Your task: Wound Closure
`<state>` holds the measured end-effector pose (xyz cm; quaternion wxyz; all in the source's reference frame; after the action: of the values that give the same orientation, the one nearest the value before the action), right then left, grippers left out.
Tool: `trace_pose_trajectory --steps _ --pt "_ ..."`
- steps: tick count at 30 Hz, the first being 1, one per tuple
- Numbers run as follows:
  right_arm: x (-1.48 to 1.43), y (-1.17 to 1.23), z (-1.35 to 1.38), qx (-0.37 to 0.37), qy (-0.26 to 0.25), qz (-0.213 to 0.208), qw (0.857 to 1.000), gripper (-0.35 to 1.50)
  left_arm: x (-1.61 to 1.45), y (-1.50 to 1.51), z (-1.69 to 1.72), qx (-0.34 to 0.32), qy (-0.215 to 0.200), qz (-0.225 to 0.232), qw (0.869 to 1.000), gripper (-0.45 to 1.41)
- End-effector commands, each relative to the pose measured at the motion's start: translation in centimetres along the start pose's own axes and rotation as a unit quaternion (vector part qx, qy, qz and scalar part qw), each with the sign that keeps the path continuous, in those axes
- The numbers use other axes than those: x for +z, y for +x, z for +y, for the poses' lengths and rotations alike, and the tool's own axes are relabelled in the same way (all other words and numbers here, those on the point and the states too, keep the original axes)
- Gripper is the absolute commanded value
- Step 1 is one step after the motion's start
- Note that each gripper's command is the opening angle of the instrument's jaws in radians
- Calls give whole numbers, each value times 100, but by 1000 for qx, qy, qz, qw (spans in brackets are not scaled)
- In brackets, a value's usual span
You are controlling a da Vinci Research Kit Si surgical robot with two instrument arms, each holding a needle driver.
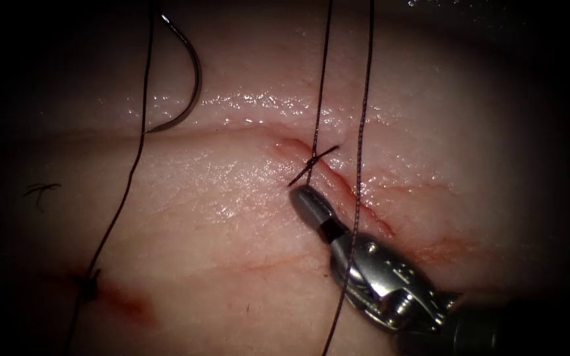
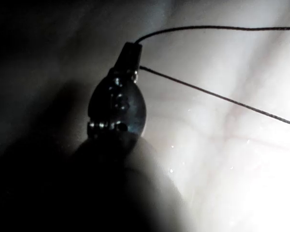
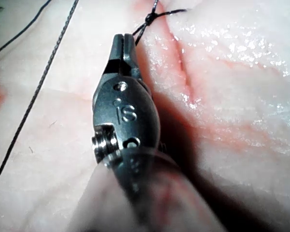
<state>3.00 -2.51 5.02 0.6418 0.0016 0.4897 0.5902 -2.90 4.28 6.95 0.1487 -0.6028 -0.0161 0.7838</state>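
The needle (image 1: 189,79) lies on the tissue (image 1: 199,211) in the upper left of the frame, left of the cut (image 1: 357,191). A knot (image 1: 313,159) sits on the cut at centre, with thread (image 1: 364,99) running up from it. The right tool (image 1: 300,195) comes in from the lower right, its tip just below the knot. A second knot (image 1: 89,282) sits at lower left.

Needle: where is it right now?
In the endoscope view the needle lies free on the tissue, up and left of the cut and its knot, beside the long left thread; neither gripper holds it.
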Motion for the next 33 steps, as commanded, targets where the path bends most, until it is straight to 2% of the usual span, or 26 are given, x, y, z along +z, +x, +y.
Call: trace_pose_trajectory --steps 1,8,19,22,27,32,33 --pt "3 -15 -4 -2 1 -10 1000 -35 8 -2 -6 0 3 0 1000 -45" --pt "0 -28 -3 -8 2 -20 1000 -35 14 -5 -10 2 7 -10 1000 -45" --pt "-1 -27 1 -8 3 -22 1000 -35 11 -6 -15 6 19 -22 1000 -45" --pt "-1 -22 0 -6 5 -11 1000 -35 14 -8 -5 8 14 -18 1000 -45" --pt "0 -4 0 -15 22 37 999 -35 15 -10 24 14 0 -8 1000 -45" --pt "2 12 1 -45 30 68 996 -35 5 -3 59 13 -8 -1 1000 -45" --pt "2 14 2 -44 31 70 996 -30 0 0 66 12 -8 4 1000 -45"
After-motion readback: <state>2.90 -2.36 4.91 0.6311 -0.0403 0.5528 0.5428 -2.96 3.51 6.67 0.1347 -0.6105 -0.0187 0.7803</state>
